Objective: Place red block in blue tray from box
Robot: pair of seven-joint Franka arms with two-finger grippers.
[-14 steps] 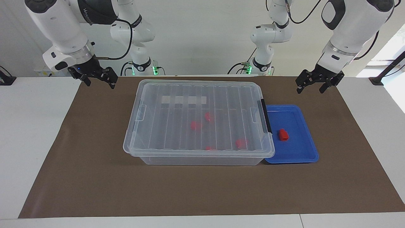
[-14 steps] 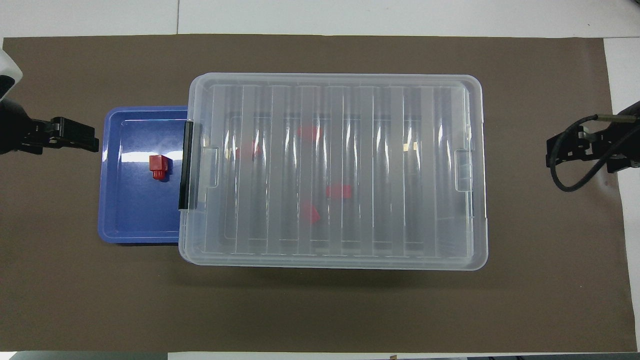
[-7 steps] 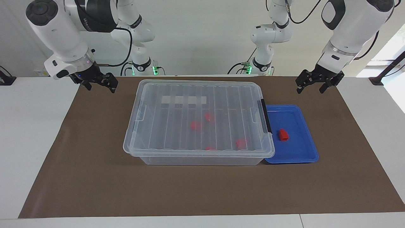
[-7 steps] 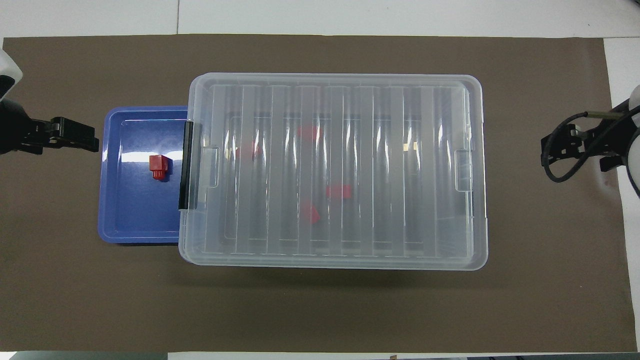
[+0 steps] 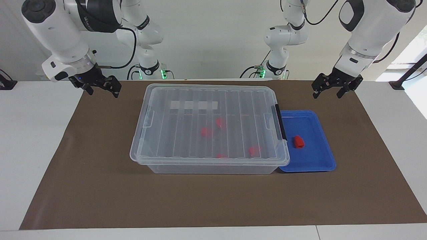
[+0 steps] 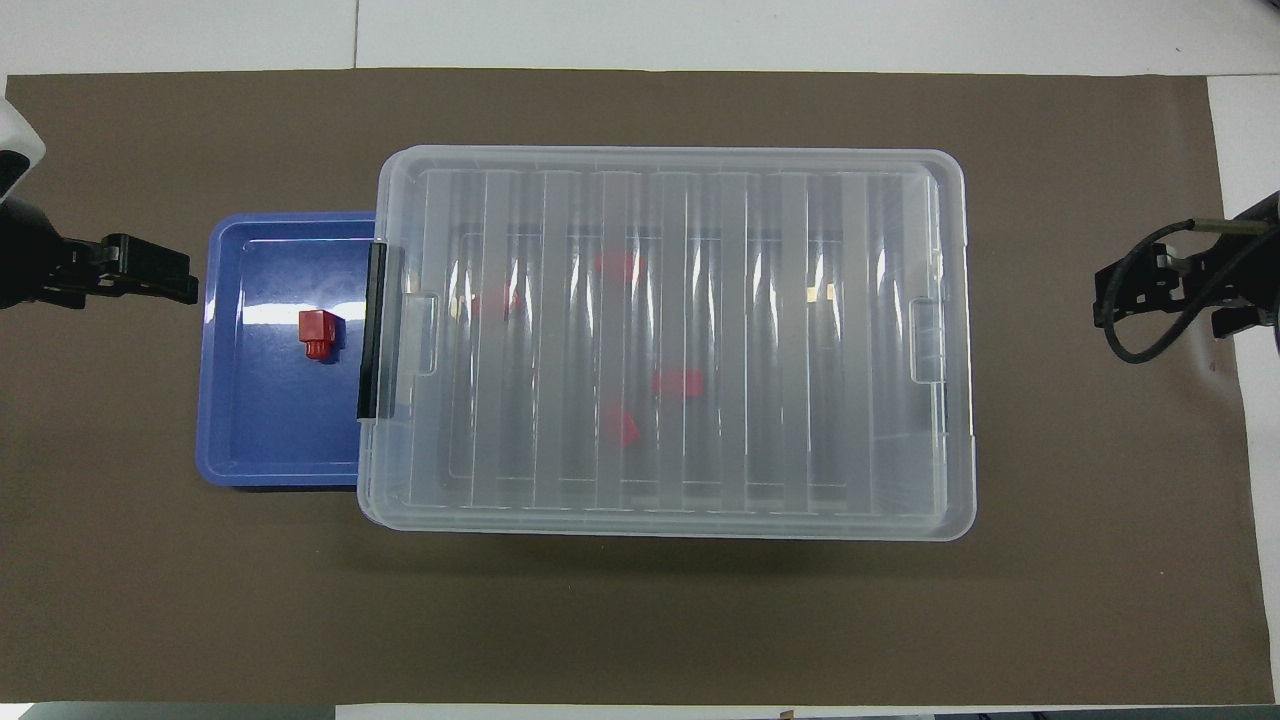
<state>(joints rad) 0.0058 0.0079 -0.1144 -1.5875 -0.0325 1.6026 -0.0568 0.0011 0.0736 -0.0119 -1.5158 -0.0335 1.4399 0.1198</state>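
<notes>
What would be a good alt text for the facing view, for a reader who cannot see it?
A red block lies in a blue tray beside a closed clear box with more red pieces inside. The left claw and right claw both hang open and empty over the mat's corners near the robots.

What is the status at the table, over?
Left gripper and right gripper open, empty, raised off to the sides. Red block in blue tray. Box lidded. Nothing in the way.

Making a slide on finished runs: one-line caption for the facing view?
Red block lies in the blue tray beside the lidded box; left gripper and right gripper hang open, empty.
</notes>
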